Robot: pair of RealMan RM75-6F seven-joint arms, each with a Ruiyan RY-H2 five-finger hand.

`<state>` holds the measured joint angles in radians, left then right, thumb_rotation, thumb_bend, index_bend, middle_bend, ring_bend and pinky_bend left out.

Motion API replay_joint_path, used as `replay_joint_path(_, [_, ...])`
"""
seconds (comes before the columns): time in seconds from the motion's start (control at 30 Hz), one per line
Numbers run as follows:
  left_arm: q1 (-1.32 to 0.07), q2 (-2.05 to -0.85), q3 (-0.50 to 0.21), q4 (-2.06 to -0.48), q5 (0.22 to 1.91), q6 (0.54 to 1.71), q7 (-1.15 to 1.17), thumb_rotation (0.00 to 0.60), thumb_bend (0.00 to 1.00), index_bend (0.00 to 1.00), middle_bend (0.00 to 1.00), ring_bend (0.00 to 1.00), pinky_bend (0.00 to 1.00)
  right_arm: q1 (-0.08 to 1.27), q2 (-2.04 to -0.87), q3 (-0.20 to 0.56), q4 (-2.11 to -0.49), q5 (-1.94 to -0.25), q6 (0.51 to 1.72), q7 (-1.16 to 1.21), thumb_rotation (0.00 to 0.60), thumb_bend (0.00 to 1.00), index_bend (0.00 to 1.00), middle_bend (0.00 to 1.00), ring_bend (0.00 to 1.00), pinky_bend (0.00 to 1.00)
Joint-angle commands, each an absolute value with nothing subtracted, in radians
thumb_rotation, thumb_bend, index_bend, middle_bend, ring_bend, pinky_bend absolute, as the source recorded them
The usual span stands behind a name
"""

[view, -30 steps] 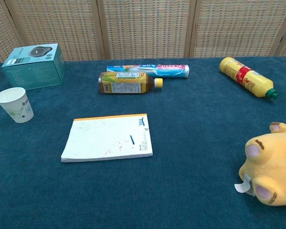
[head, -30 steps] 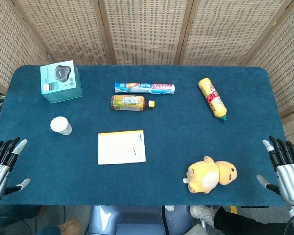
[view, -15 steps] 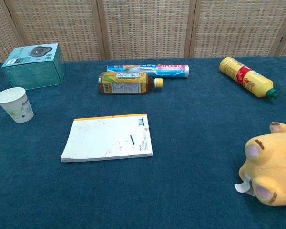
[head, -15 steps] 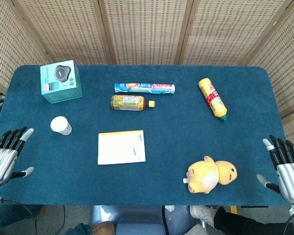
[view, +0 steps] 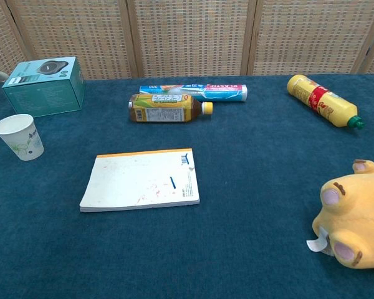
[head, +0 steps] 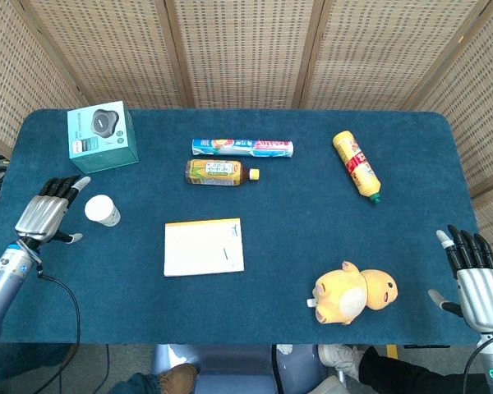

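While the right hand (head: 476, 283) stays put, the empty, spread-fingered left hand (head: 48, 215) has advanced beside the paper cup (head: 102, 210).

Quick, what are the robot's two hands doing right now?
Left hand: open, holding nothing, just beside the paper cup.
Right hand: open, holding nothing, at the table's edge.

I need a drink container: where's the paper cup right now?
The cup stands upright near the table's left edge in both views, just right of the left hand, in front of the teal box.
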<state>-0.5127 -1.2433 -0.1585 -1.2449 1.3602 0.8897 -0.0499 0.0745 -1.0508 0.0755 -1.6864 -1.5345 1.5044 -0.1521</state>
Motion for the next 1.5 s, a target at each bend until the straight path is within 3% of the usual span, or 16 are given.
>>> replay_joint_path(0.03, [-0.555, -1.303, -0.158, -1.170, 1.334, 0.837, -0.053, 0.600, 0.12, 0.00, 0.00, 0.00, 0.02, 0.077, -1.055, 0.078, -1.683, -1.528, 1.499, -0.158, 0.600, 0.00, 0.00, 0.00, 0.00, 0.00])
replay_joint_path(0.2, [-0.593, -1.369, -0.151, -1.080, 1.328, 0.791, -0.081, 0.600, 0.13, 0.00, 0.03, 0.04, 0.12, 0.080, -1.059, 0.080, -1.681, -1.518, 1.494, -0.164, 0.600, 0.00, 0.00, 0.00, 0.00, 0.00])
replay_joint_path(0.3, [-0.608, -1.397, -0.149, -1.038, 1.332, 0.789, -0.087, 0.600, 0.13, 0.09, 0.13, 0.13, 0.19, 0.082, -1.060, 0.081, -1.680, -1.513, 1.491, -0.162, 0.600, 0.00, 0.00, 0.00, 0.00, 0.00])
replay_joint_path(0.53, [-0.651, -1.479, -0.150, -0.938, 1.354, 0.795, -0.119, 0.600, 0.13, 0.18, 0.19, 0.18, 0.25, 0.084, -1.062, 0.081, -1.678, -1.508, 1.488, -0.166, 0.600, 0.00, 0.00, 0.00, 0.00, 0.00])
replay_joint_path(0.7, [-0.672, -1.496, -0.155, -0.921, 1.326, 0.767, -0.091, 0.600, 0.14, 0.38, 0.43, 0.36, 0.36, 0.084, -1.062, 0.084, -1.676, -1.498, 1.487, -0.162, 0.600, 0.00, 0.00, 0.00, 0.00, 0.00])
replay_joint_path(0.8, [-0.674, -1.492, -0.160, -0.928, 1.300, 0.756, -0.064, 0.600, 0.15, 0.43, 0.48, 0.40, 0.39, 0.086, -1.062, 0.086, -1.674, -1.493, 1.483, -0.159, 0.600, 0.00, 0.00, 0.00, 0.00, 0.00])
replay_joint_path(1.03, [-0.663, -1.448, -0.161, -0.982, 1.279, 0.762, -0.052, 0.600, 0.16, 0.47, 0.51, 0.43, 0.42, 0.088, -1.060, 0.087, -1.674, -1.488, 1.479, -0.153, 0.600, 0.00, 0.00, 0.00, 0.00, 0.00])
replay_joint_path(1.23, [-0.640, -1.346, -0.151, -1.120, 1.322, 0.833, -0.064, 0.600, 0.16, 0.47, 0.51, 0.43, 0.41, 0.087, -1.057, 0.084, -1.680, -1.492, 1.481, -0.152, 0.600, 0.00, 0.00, 0.00, 0.00, 0.00])
replay_joint_path(1.5, [-0.623, -1.167, -0.108, -1.478, 1.499, 0.963, -0.063, 0.600, 0.16, 0.47, 0.51, 0.43, 0.41, 0.086, -1.057, 0.079, -1.688, -1.500, 1.485, -0.157, 0.600, 0.00, 0.00, 0.00, 0.00, 0.00])
